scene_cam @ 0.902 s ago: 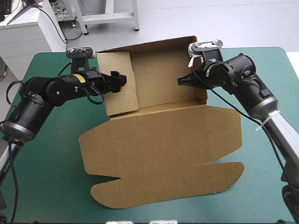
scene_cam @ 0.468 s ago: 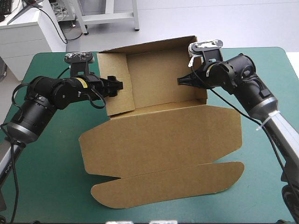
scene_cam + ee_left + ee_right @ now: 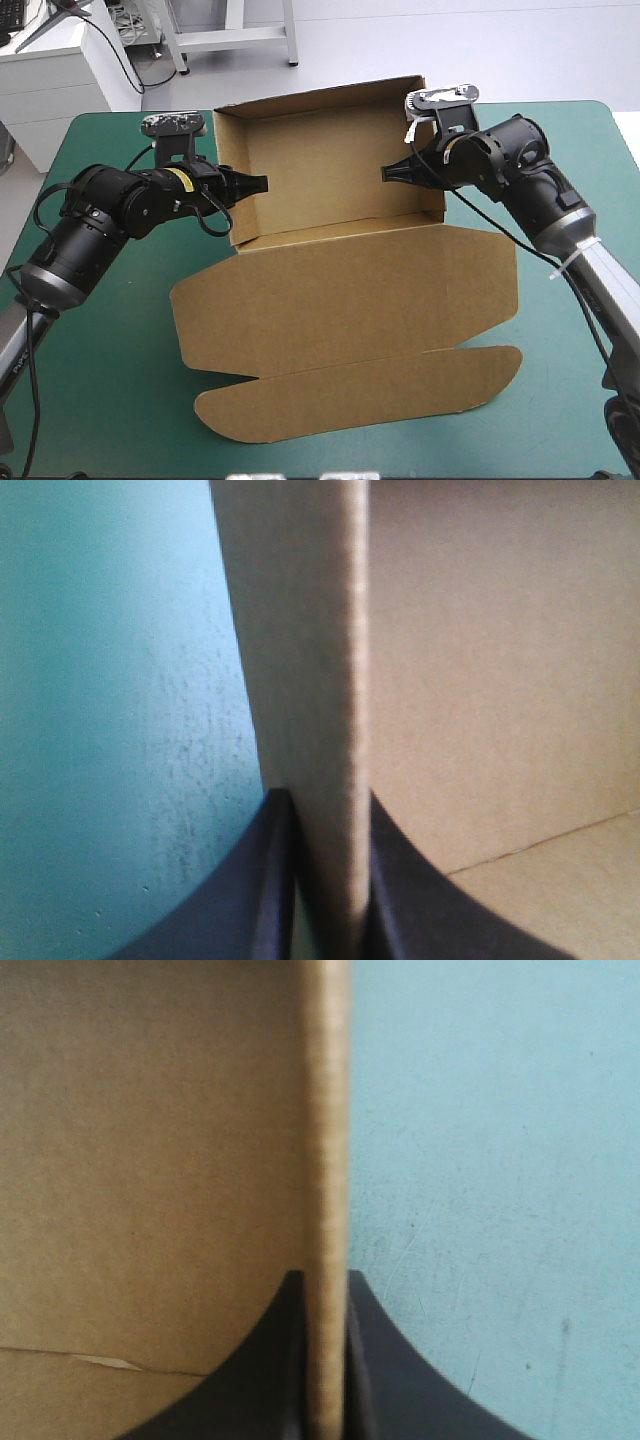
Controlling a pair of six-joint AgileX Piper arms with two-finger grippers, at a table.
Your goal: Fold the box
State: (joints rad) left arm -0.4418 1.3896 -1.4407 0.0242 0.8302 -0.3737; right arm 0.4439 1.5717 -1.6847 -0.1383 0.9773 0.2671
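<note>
Left tool (image 3: 262, 183), right tool (image 3: 385, 174), pinching one box (image 3: 340, 290)

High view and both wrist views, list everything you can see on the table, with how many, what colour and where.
box: one, brown, middle of the table; open tray with raised walls on the far side, lid lying flat toward the near edge
table cover: one, teal-green, under the box and around it
left gripper: one, black fingers, shut on the box at the tray's left wall
right gripper: one, black fingers, shut on the box at the tray's right wall
</note>
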